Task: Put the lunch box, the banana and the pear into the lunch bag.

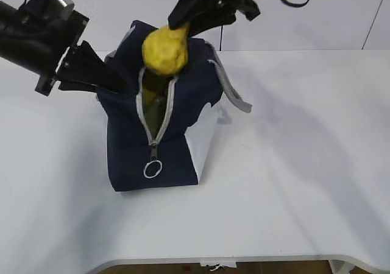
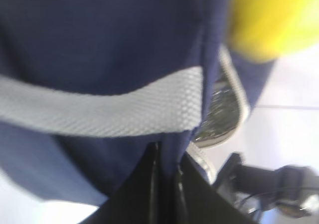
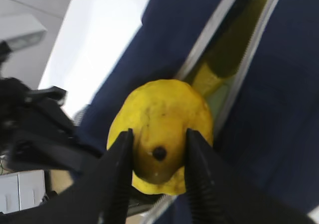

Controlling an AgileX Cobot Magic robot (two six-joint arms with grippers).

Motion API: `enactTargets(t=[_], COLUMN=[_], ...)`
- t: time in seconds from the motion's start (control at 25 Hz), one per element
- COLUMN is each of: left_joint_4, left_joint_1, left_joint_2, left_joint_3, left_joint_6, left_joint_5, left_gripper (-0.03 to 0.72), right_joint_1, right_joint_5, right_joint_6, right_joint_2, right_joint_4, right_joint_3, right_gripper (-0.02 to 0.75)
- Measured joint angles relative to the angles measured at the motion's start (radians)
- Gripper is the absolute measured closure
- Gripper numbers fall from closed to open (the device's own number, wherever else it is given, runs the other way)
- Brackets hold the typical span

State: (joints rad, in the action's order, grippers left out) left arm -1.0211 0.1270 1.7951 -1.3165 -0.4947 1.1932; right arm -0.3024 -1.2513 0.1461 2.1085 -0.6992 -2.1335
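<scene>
White walls and a white table (image 1: 292, 164) frame the scene, with the navy lunch bag (image 1: 125, 146) standing near the middle, its zipper drawn open along the top and the metal ring pull (image 1: 153, 168) hanging at the near end. From the exterior view the right tool (image 1: 183, 23) holds the pear (image 1: 165, 50) just above the open slot. The right wrist view adds what that angle hides: both black fingers (image 3: 119, 159) press the pear's narrow end, and down inside the opening lies the banana (image 3: 207, 79), yellow-green in shadow. The lunch box cannot be made out. The left tool (image 1: 113, 79) is closed on the bag's fabric at its left side; the left wrist view, blurred, shows navy cloth pinched between its fingers, and a grey webbing handle (image 2: 99, 109) above them. A second handle (image 1: 234, 94) droops over the bag's right side.
</scene>
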Motion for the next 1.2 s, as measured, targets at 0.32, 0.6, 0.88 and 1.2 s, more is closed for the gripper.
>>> enactTargets(t=[0.32, 0.6, 0.88, 1.2], left_joint_4=[-0.058, -0.032, 0.053, 0.056], left_joint_1=[0.000, 0.000, 0.000, 0.000], left_joint_2=[0.000, 0.000, 0.000, 0.000], left_joint_3=[0.000, 0.000, 0.000, 0.000], left_joint_6=[0.001, 0.001, 0.001, 0.002], left_joint_5=[0.000, 0.000, 0.000, 0.000], left_gripper=[0.692, 0.692, 0.692, 0.692], right_joint_1=[-0.012, -0.012, -0.010, -0.010], right_joint_5=[0.002, 0.003, 0.003, 0.002], right_joint_6=[0.004, 0.004, -0.077, -0.103], right_joint_2=[0.095, 0.045, -0.041, 0.032], right_joint_4=[0.013, 0.097, 0.384, 0.297], right_joint_3=[0.000, 0.000, 0.000, 0.000], right_gripper=[0.309, 0.169, 0.167, 0.166])
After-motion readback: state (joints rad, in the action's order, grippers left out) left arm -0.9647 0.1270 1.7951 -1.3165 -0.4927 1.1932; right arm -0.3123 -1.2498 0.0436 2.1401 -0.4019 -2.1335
